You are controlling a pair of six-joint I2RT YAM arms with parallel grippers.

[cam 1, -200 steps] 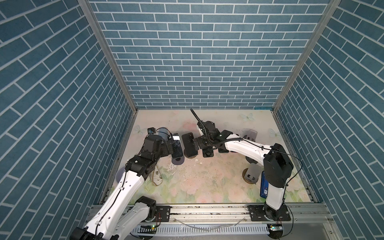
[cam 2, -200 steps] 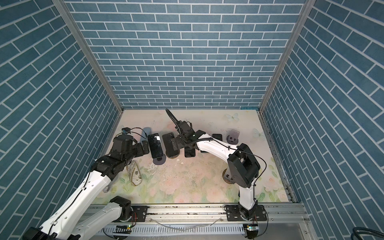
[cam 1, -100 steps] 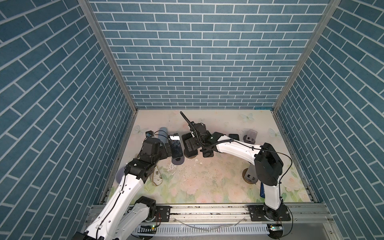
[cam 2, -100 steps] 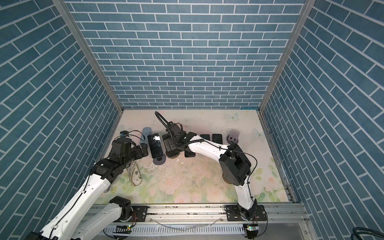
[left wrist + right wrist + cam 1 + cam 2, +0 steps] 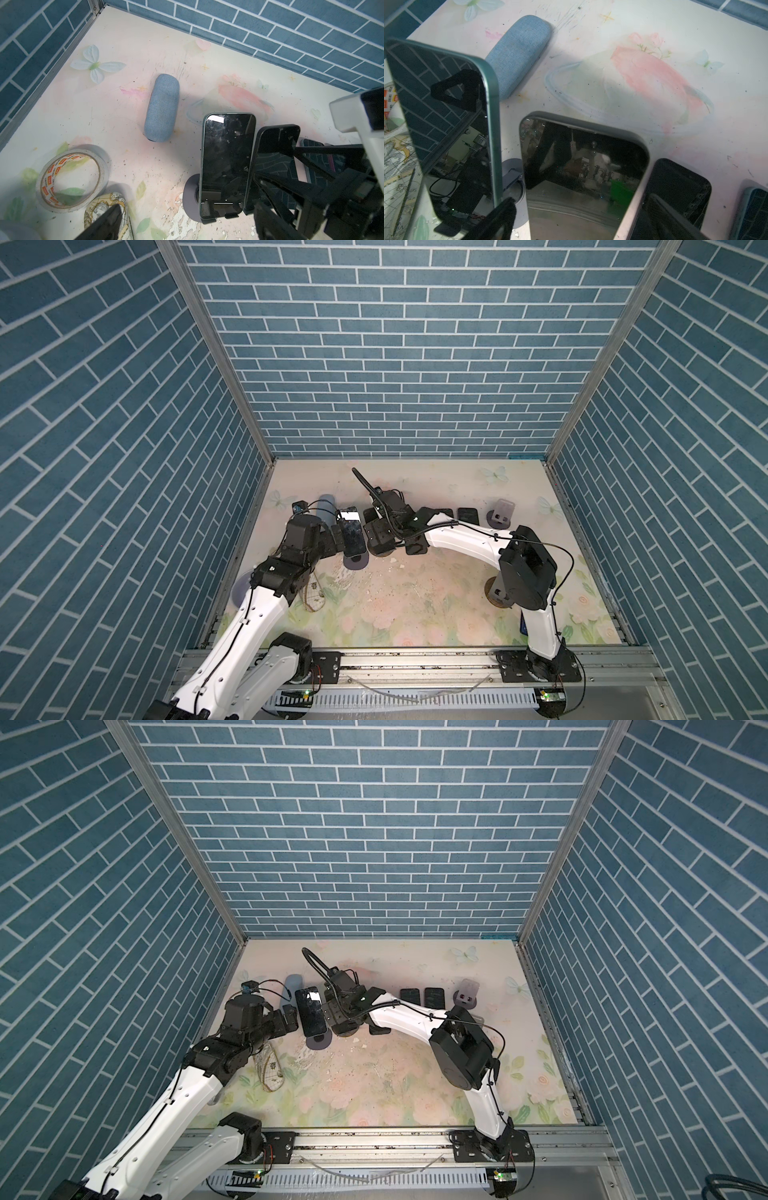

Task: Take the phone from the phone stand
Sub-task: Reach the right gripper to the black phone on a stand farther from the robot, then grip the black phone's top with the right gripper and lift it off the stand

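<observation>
A dark phone with a teal rim [image 5: 226, 162] [image 5: 351, 533] [image 5: 311, 1017] stands upright on a phone stand with a round grey base [image 5: 190, 197] [image 5: 356, 563]. My left gripper [image 5: 187, 226] [image 5: 336, 539] is open just left of it; the stand's foot and the phone's bottom edge lie below the spread fingers, untouched. A second, silver-rimmed phone [image 5: 581, 166] [image 5: 276, 141] stands right beside the first. My right gripper [image 5: 581, 224] [image 5: 374, 533] is open around this second phone, with one finger [image 5: 500, 218] in the gap between the two phones.
A blue fabric case [image 5: 162, 108] lies behind the phones. A tape roll [image 5: 71, 182] and a map-print case [image 5: 120, 203] sit near the left wall. Flat phones [image 5: 467, 514], a grey stand [image 5: 500, 512] and a brown round base [image 5: 496, 593] are on the right.
My right gripper has shifted a little left around the second phone beside the teal one. The left arm has stayed almost still.
</observation>
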